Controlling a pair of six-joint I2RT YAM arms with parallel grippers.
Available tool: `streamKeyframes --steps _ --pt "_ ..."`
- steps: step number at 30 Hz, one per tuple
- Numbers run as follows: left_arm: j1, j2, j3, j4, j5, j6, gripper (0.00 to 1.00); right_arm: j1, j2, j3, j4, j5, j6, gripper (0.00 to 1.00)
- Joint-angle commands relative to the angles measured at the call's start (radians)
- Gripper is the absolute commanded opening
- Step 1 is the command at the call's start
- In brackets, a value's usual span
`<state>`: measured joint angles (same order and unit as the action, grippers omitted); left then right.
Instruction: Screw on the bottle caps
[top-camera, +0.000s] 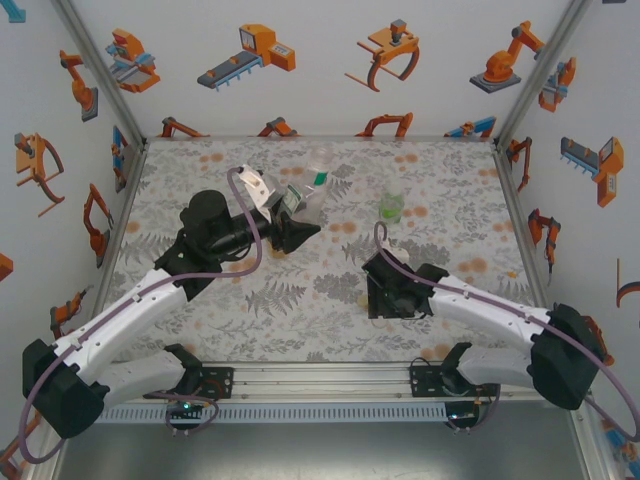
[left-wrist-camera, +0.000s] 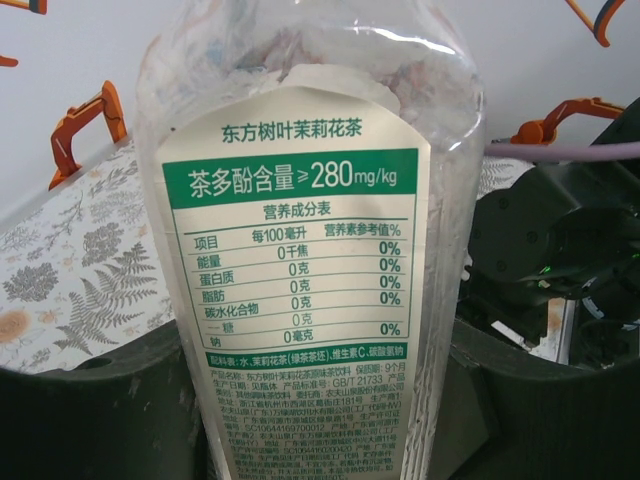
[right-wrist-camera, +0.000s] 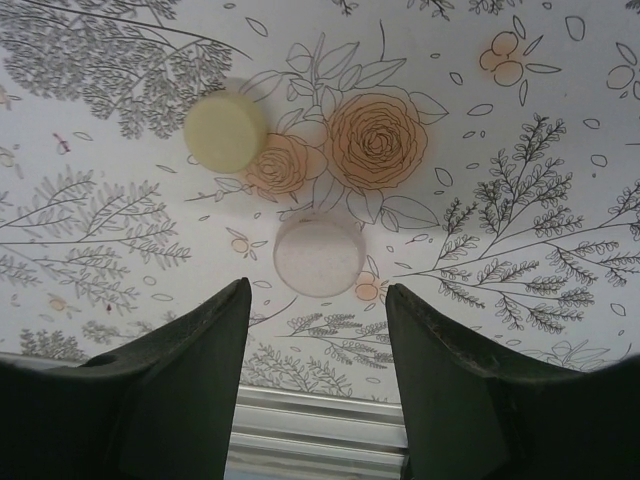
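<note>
My left gripper (left-wrist-camera: 320, 410) is shut on a clear bottle (left-wrist-camera: 300, 250) with a white and green printed label, its dark jaws pressed against both sides. From above, that gripper (top-camera: 292, 212) holds the bottle (top-camera: 318, 178) tilted over the far middle of the table. A short green-tinted bottle (top-camera: 391, 207) stands to the right of it. My right gripper (right-wrist-camera: 318, 300) points down at the table and is open. Just beyond its fingertips lies a white cap (right-wrist-camera: 318, 257), with a pale yellow cap (right-wrist-camera: 225, 131) farther off to the left. Seen from above, the right gripper (top-camera: 383, 297) partly hides the caps.
The floral tablecloth (top-camera: 300, 300) covers the table, which has walls on three sides. A metal rail (right-wrist-camera: 320, 430) at the near edge runs just behind the right fingers. The right arm's dark body (left-wrist-camera: 560, 260) sits to the right behind the held bottle.
</note>
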<state>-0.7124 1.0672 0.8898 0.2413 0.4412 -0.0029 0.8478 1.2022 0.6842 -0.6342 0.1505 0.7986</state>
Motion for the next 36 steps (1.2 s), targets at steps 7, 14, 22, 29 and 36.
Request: streamKeyframes --steps 7,14,22,29,36 --pt "0.003 -0.009 0.000 0.014 -0.002 -0.003 0.53 0.007 0.076 -0.022 0.074 -0.003 0.027 0.54" --pt "0.002 -0.003 0.010 0.015 -0.007 -0.007 0.53 0.008 0.117 -0.030 0.101 -0.009 0.029 0.53" --pt "0.003 0.010 0.020 0.008 -0.009 -0.009 0.52 0.012 0.167 -0.031 0.098 -0.025 0.028 0.50" --pt "0.003 0.014 0.023 0.005 -0.013 -0.008 0.52 0.017 0.184 -0.011 0.069 -0.019 0.021 0.47" --pt "0.002 0.019 0.024 0.000 -0.027 -0.010 0.52 0.020 0.205 0.014 0.041 -0.024 0.017 0.49"
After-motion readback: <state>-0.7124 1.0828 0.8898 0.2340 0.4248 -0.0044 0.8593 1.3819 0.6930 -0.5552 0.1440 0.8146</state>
